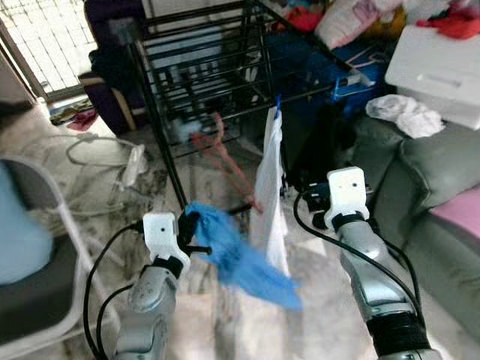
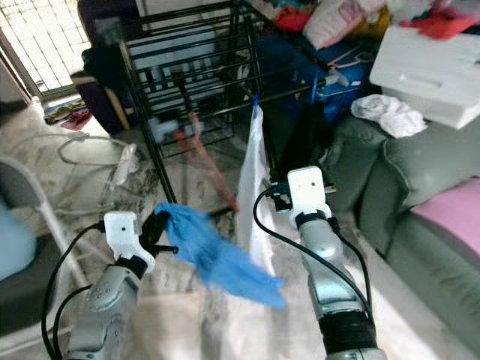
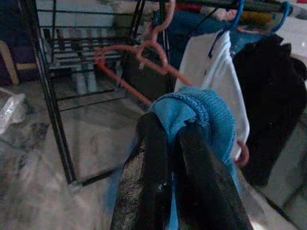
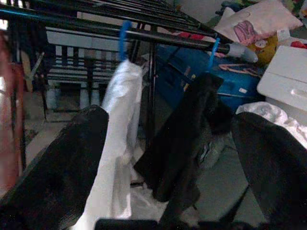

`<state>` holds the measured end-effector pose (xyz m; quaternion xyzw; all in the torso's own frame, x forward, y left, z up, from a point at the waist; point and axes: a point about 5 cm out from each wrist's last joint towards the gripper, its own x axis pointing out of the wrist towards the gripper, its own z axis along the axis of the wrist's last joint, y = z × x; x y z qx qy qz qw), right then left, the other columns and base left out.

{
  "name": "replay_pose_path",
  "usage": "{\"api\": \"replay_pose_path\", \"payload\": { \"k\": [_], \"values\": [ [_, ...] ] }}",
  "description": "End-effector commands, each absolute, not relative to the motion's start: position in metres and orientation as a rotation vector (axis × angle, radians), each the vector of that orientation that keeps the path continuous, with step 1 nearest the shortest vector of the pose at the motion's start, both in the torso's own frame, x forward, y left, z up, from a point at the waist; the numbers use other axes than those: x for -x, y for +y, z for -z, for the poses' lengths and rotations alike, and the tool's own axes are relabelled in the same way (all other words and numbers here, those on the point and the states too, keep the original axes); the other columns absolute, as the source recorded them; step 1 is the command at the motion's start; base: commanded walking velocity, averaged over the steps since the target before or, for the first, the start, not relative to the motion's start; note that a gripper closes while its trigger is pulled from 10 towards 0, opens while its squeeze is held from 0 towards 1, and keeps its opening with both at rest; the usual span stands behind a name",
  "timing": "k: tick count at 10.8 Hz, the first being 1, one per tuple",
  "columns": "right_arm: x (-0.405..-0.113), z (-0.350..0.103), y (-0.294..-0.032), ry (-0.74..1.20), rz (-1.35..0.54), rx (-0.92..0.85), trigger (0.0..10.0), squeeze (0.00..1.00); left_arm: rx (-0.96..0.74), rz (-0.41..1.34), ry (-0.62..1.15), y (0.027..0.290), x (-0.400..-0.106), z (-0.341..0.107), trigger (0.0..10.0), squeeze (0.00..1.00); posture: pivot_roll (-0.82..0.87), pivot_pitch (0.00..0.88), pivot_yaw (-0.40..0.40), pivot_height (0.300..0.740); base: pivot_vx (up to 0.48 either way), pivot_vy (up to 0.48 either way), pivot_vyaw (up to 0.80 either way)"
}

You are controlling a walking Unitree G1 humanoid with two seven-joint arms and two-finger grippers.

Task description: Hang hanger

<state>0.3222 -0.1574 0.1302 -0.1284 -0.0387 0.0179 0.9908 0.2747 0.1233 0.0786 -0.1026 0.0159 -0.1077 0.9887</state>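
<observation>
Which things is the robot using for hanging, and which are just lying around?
For the job:
left gripper, holding the blue garment
right gripper, open
drying rack
pink hanger

Just lying about:
sofa
white box
crumpled white cloth

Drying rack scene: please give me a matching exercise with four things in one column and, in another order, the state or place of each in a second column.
Things
1. blue garment
2. white garment
3. black garment
4. pink hanger

States or places
A. hangs on the drying rack from a blue hook, next to the white one
B. bare, with no clothing on it, at the rack
C. pinched in the left hand
D. hangs from a blue hook, farther from the corner of the rack, in front of the open right hand

Pairs: 1-C, 2-D, 3-A, 4-B
</observation>
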Motion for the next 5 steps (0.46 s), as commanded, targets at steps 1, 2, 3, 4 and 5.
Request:
{"api": "replay_pose_path", "payload": {
  "k": [1,2,3,4,5],
  "values": [
    [-0.3233,-0.1341,-0.1578,-0.093,-0.032,0.252,10.0,0.00,0.206,0.206,0.023,0.1249,-0.2739,-0.0798,10.0,0.00,-0.10,0.000,0.057,0.740,0.352,0.322,0.69],
    [-0.3235,-0.1334,-0.1576,-0.090,-0.033,0.252,10.0,0.00,0.207,0.206,0.025,0.1249,-0.2735,-0.0794,10.0,0.00,-0.10,0.000,0.057,0.740,0.345,0.334,0.52],
    [-0.3234,-0.1324,-0.1573,-0.083,-0.038,0.249,10.0,0.00,0.224,0.198,0.042,0.1244,-0.2729,-0.0776,10.0,0.00,-0.09,0.000,0.054,0.740,0.300,0.375,0.00],
    [-0.3231,-0.1318,-0.1569,-0.081,-0.040,0.248,10.0,0.00,0.221,0.195,0.045,0.1245,-0.2730,-0.0770,10.0,0.00,-0.09,0.000,0.054,0.740,0.292,0.382,0.00],
    [-0.3228,-0.1313,-0.1565,-0.079,-0.043,0.247,10.0,0.00,0.227,0.196,0.045,0.1242,-0.2730,-0.0769,10.0,0.00,-0.09,0.000,0.054,0.740,0.251,0.409,0.00]
  ]
}}
